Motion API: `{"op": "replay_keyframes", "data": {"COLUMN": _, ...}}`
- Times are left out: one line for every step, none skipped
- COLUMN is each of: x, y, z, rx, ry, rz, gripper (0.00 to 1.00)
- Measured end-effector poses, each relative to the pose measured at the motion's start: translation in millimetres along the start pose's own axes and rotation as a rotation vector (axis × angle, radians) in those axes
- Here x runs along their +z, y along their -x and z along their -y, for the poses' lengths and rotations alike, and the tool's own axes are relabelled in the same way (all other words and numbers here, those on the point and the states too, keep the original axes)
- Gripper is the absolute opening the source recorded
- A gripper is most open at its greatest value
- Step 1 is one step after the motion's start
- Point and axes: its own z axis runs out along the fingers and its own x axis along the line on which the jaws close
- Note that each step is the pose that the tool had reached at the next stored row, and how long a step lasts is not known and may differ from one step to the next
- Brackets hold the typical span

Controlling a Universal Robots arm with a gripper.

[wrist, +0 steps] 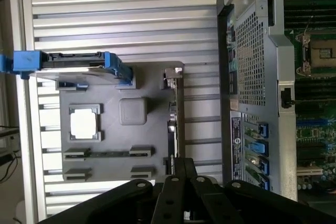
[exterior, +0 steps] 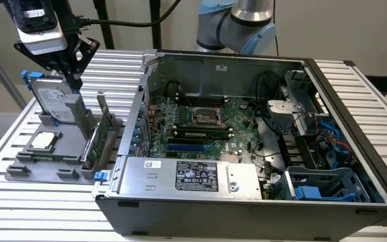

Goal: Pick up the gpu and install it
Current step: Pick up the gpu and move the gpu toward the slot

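The gpu (exterior: 98,138) stands on edge in a slot of the grey holder (exterior: 25,161), green board facing the case, silver bracket at its far end. In the wrist view the gpu (wrist: 176,119) appears edge-on as a thin strip. My gripper (exterior: 74,80) hangs above the holder at the exterior view's upper left, over the hard drive and well clear of the gpu. Its fingers (wrist: 179,167) are shut together with nothing between them, roughly in line with the card's edge.
A silver hard drive with blue rails (exterior: 54,101) stands upright in the holder beside the gpu. A CPU (exterior: 44,140) lies flat there. The open PC case (exterior: 355,126) with its motherboard (exterior: 200,126) fills the exterior view's right, on a slatted metal table (exterior: 39,212).
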Motion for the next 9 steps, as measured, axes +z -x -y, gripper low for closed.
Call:
{"op": "replay_keyframes", "data": {"x": 0.0, "y": 0.0, "z": 0.0, "rx": 0.000, "ry": -0.0002, "rz": -0.0003, "gripper": 0.00}}
{"op": "replay_keyframes", "data": {"x": 0.0, "y": 0.0, "z": 0.0, "rx": 0.000, "ry": -0.0003, "rz": -0.0003, "gripper": 0.00}}
{"op": "replay_keyframes", "data": {"x": 0.0, "y": 0.0, "z": 0.0, "rx": 0.000, "ry": -0.0005, "rz": -0.0006, "gripper": 0.00}}
{"op": "replay_keyframes", "data": {"x": -0.1, "y": 0.0, "z": 0.0, "rx": 0.000, "ry": -0.0007, "rz": -0.0008, "gripper": 0.00}}
{"op": "replay_keyframes", "data": {"x": 0.0, "y": 0.0, "z": 0.0, "rx": 0.000, "ry": -0.0008, "rz": -0.0008, "gripper": 0.00}}
{"op": "replay_keyframes", "data": {"x": -0.1, "y": 0.0, "z": 0.0, "rx": 0.000, "ry": -0.0010, "rz": -0.0011, "gripper": 0.00}}
{"op": "replay_keyframes", "data": {"x": 0.0, "y": 0.0, "z": 0.0, "rx": 0.000, "ry": -0.0012, "rz": -0.0012, "gripper": 1.00}}
{"op": "replay_keyframes", "data": {"x": 0.0, "y": 0.0, "z": 0.0, "rx": 0.000, "ry": -0.0013, "rz": -0.0014, "gripper": 1.00}}
{"op": "replay_keyframes", "data": {"x": 0.0, "y": 0.0, "z": 0.0, "rx": 0.000, "ry": -0.0015, "rz": -0.0015, "gripper": 1.00}}
